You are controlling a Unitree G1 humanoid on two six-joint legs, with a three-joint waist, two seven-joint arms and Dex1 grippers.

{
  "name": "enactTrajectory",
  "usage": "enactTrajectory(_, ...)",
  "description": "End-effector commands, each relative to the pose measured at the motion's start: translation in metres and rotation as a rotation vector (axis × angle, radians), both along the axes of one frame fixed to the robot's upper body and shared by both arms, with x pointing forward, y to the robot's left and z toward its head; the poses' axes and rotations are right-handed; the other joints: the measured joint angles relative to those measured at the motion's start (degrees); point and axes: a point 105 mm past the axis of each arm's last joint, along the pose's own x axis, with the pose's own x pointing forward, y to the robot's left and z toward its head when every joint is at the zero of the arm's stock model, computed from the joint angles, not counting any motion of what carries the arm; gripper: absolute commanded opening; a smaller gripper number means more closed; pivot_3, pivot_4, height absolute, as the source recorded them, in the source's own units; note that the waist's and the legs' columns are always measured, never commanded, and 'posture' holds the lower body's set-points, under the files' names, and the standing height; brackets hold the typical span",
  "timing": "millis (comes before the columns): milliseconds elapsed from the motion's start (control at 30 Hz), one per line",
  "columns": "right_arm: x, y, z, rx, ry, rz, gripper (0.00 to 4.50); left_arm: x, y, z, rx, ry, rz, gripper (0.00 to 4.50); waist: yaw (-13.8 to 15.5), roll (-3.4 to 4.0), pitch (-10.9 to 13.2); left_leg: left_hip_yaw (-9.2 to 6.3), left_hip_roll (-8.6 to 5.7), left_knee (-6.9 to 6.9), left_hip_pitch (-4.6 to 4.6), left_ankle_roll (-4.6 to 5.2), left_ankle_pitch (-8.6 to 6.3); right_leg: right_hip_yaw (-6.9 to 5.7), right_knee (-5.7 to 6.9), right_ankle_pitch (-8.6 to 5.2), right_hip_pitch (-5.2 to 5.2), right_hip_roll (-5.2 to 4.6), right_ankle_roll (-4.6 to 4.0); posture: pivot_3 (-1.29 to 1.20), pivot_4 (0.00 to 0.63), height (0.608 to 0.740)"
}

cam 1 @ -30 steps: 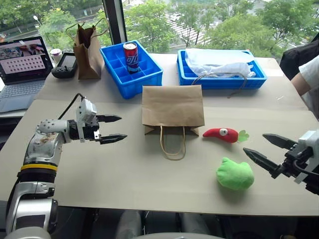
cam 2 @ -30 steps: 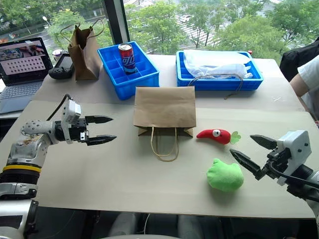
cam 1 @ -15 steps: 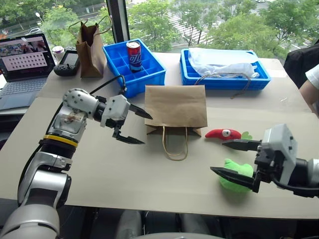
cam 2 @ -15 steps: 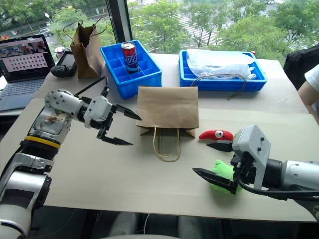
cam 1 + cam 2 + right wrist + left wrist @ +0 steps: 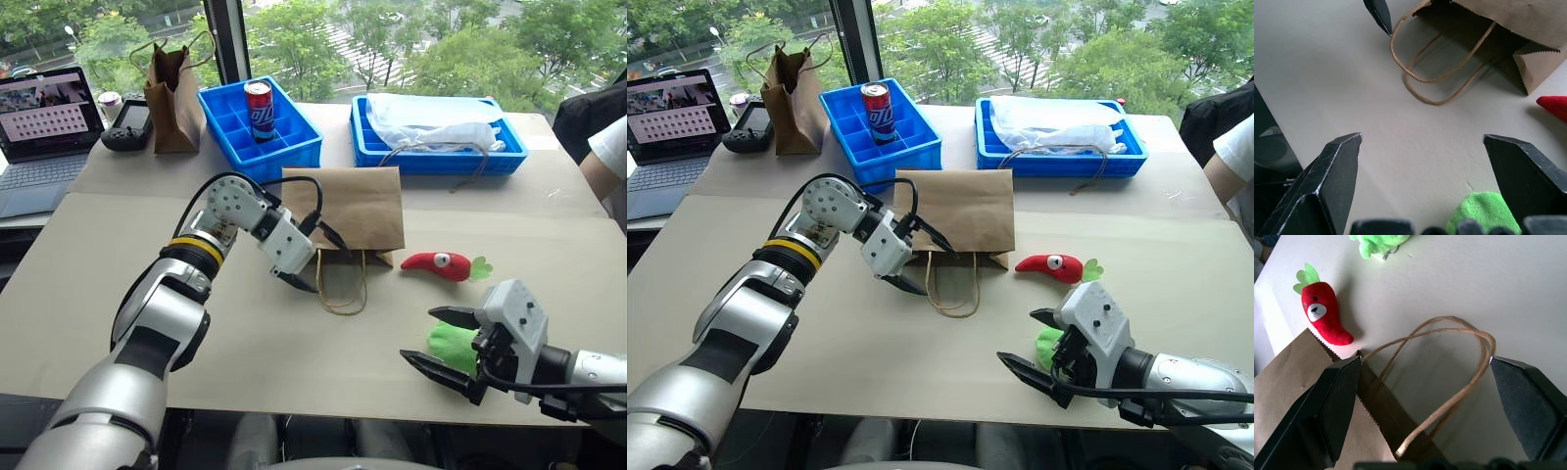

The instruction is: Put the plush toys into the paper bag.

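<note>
Left gripper (image 5: 312,258) is at the mouth of the bag (image 5: 343,207), fingers spread wide – one tip over the bag's open edge, the other beside the cord handles (image 5: 342,286), which lie between them in the left wrist view. Nothing clamped; whether a tip touches the paper, cannot tell.

Right gripper (image 5: 438,342) sits low at the near table (image 5: 118,294) edge, fingers wide apart, empty – the green blob (image 5: 453,341) lies between them, near the palm; contact cannot be told.

Bag lies flat at table centre, mouth toward the robot. Chili (image 5: 437,263) lies just right of the bag, apart from the blob.
</note>
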Motion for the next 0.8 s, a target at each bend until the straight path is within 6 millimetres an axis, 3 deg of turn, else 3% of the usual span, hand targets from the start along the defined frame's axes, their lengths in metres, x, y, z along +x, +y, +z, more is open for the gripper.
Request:
enactTrajectory(33, -0.002, -0.002, 0.007, -0.011, -0.041, -0.012, 4.41, 0.003, -0.007, 0.037, -0.111, -0.003, 0.000, 4.50, 0.11, 0.00, 0.00, -0.01, 0.01, 0.02, 0.01, 0.00, 0.00, 0.00, 0.00, 0.00, 0.02, -0.01, 0.02, 0.00, 0.150, 0.724)
enactTrajectory(133, -0.002, -0.006, 0.005, -0.027, -0.045, -0.034, 4.41, 0.003, 0.000, 0.041, -0.076, -0.020, -0.005, 4.50, 0.06, 0.01, -0.01, -0.02, 0.06, 0.03, 0.01, 0.00, 0.00, 0.00, 0.00, 0.00, 0.04, -0.02, 0.04, 0.00, 0.150, 0.724)
enactTrajectory(300, 0.003, -0.009, 0.009, -0.029, -0.071, -0.049, 4.41, 0.006, 0.014, 0.018, 0.059, -0.092, -0.017, 4.50, -0.06, 0.01, -0.01, -0.01, 0.00, 0.03, 0.05, 0.00, 0.00, 0.01, 0.01, 0.00, 0.04, 0.02, 0.04, 0.00, 0.150, 0.724)
enactTrajectory(600, 0.005, -0.011, 0.014, -0.031, -0.091, -0.063, 4.41, 0.010, -0.016, 0.005, 0.037, -0.152, -0.023, 4.50, 0.25, 0.00, 0.00, -0.10, -0.10, 0.05, -0.08, 0.01, 0.00, 0.02, -0.05, -0.03, 0.04, -0.02, 0.09, 0.00, 0.150, 0.724)
enactTrajectory(700, 0.004, -0.011, 0.013, -0.028, -0.094, -0.073, 4.50, 0.013, -0.018, -0.001, 0.065, -0.169, -0.008, 3.83, 0.17, 0.00, 0.00, -0.12, -0.11, 0.05, -0.12, 0.01, 0.00, 0.02, -0.05, -0.04, 0.02, -0.01, 0.10, 0.00, 0.150, 0.724)
enactTrajectory(800, 0.003, -0.009, 0.011, -0.021, -0.086, -0.075, 4.50, 0.017, -0.022, 0.003, 0.041, -0.185, 0.021, 2.73, 0.01, 0.00, 0.00, -0.13, -0.09, 0.04, -0.10, 0.00, 0.00, 0.03, -0.01, -0.04, 0.01, 0.01, 0.10, 0.00, 0.150, 0.724)
